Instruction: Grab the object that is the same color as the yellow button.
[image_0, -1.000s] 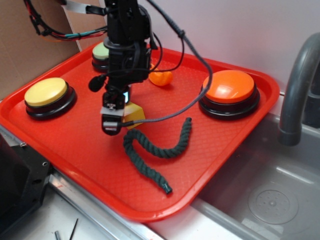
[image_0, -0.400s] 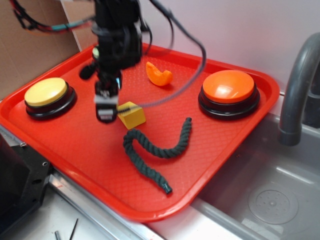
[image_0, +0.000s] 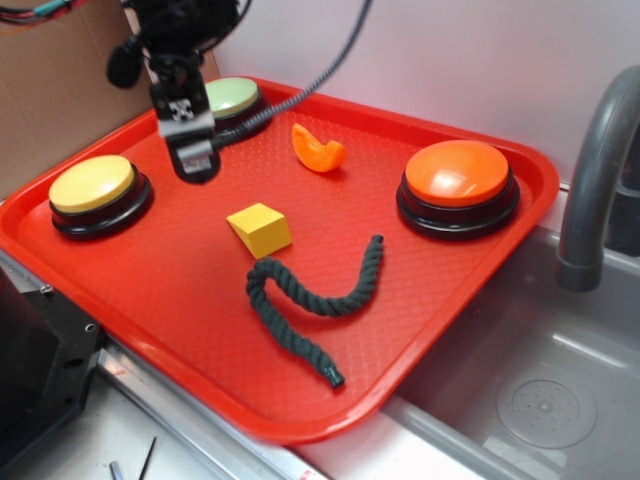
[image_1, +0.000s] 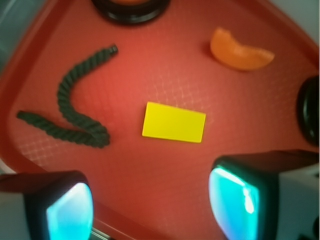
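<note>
The yellow wedge block (image_0: 260, 229) lies on the red tray (image_0: 180, 290) near its middle, free of the gripper. In the wrist view the block (image_1: 174, 122) shows as a yellow rectangle ahead of the jaws. The yellow button (image_0: 92, 184) sits at the tray's left. My gripper (image_0: 194, 160) hangs above the tray, up and left of the block, between the yellow button and the green button (image_0: 231, 96). Its jaws stand wide apart with nothing between them; in the wrist view the gripper (image_1: 150, 205) shows only bare tray in the gap.
An orange curved piece (image_0: 317, 150) lies behind the block. A large orange button (image_0: 458, 180) stands at the right. A dark green rope (image_0: 312, 300) curls in front of the block. A grey faucet (image_0: 600, 170) and sink (image_0: 540, 400) are to the right.
The gripper has risen and moved left and back, away from the block. The block stays where it was on the tray.
</note>
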